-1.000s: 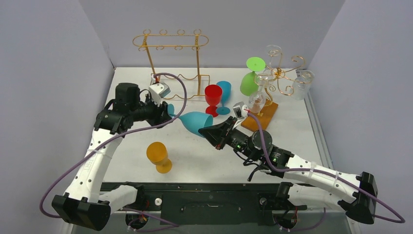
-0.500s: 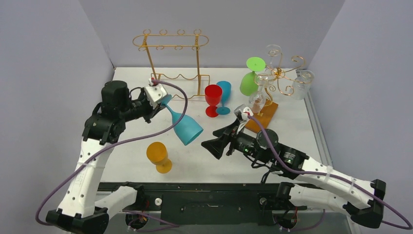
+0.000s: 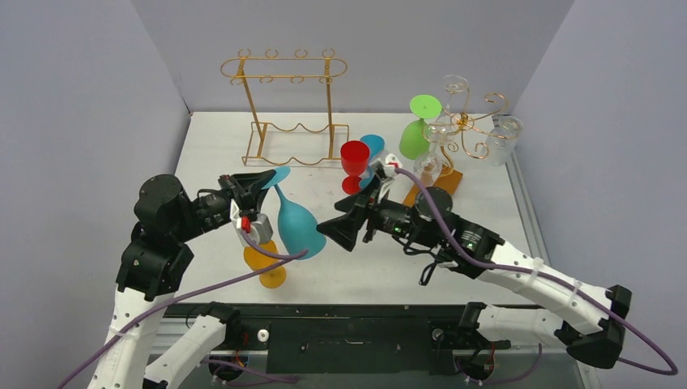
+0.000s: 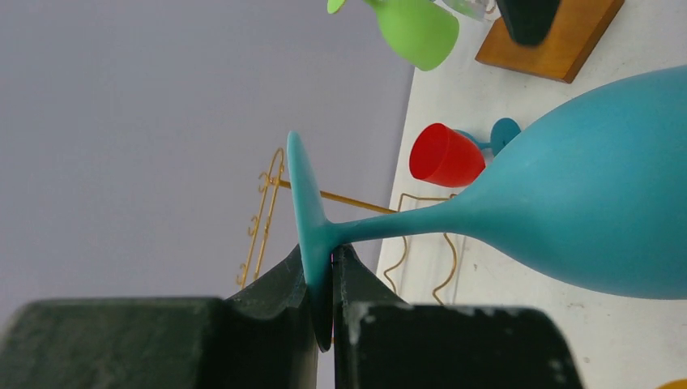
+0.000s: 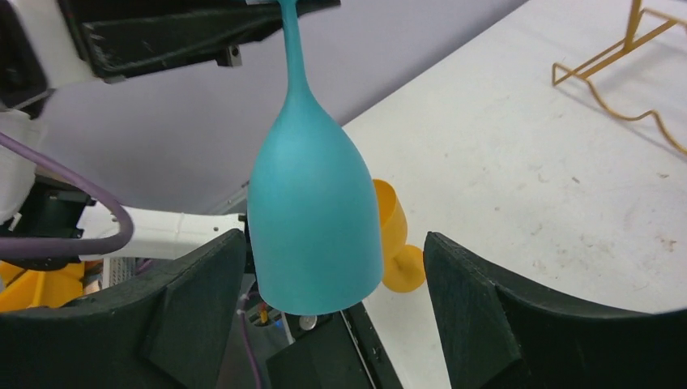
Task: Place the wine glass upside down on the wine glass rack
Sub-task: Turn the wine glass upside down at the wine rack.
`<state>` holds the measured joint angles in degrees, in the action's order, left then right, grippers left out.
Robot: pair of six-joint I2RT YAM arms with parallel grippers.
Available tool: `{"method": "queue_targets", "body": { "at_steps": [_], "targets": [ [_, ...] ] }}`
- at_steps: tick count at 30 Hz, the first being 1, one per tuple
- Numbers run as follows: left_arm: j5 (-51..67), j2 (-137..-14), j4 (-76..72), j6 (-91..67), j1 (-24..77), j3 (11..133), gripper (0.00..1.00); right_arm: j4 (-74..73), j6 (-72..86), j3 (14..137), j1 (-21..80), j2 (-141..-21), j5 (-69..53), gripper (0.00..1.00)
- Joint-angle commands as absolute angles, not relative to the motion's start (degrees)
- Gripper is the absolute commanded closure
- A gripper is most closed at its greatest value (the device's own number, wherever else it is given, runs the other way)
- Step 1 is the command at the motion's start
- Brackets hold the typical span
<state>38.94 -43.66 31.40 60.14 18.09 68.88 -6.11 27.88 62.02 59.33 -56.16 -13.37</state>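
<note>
Overhead view: the left gripper [image 3: 269, 180] is clamped on the foot of the blue glass [image 3: 296, 229]. The glass hangs bowl-down above the table, just beside an orange glass [image 3: 263, 258]. The right gripper [image 3: 334, 230] is spread wide next to the bowl.
Left wrist view: the jaws pinch the foot's rim and the stem is free. The gold rack [image 4: 271, 194] stands well apart behind.
Right wrist view: the bowl sits between the parted fingers (contact unclear).
Progress: the glass is up and inverted. By my reading, carrying it to the rack and hanging it there are left.
</note>
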Motion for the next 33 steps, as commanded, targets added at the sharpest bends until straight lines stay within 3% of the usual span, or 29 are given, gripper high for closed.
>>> {"method": "queue_targets", "body": {
  "at_steps": [1,12,23,33],
  "targets": [
    [41.86,-42.95,25.92,67.64,20.01,68.17,1.0,4.96,27.67,61.01,61.1,-60.2,-16.27,0.24],
    [39.53,-41.89,20.95,70.01,22.9,65.14,1.0,17.1,27.4,57.49,64.54,-66.51,-16.5,0.24],
    [40.13,-41.87,16.69,69.52,23.64,65.19,1.0,8.99,23.27,58.04,65.13,-71.7,-10.75,0.24],
    [39.06,-41.72,13.17,70.99,23.78,63.96,1.0,10.17,22.07,57.26,65.13,-72.98,-17.63,0.24]
  ]
}}
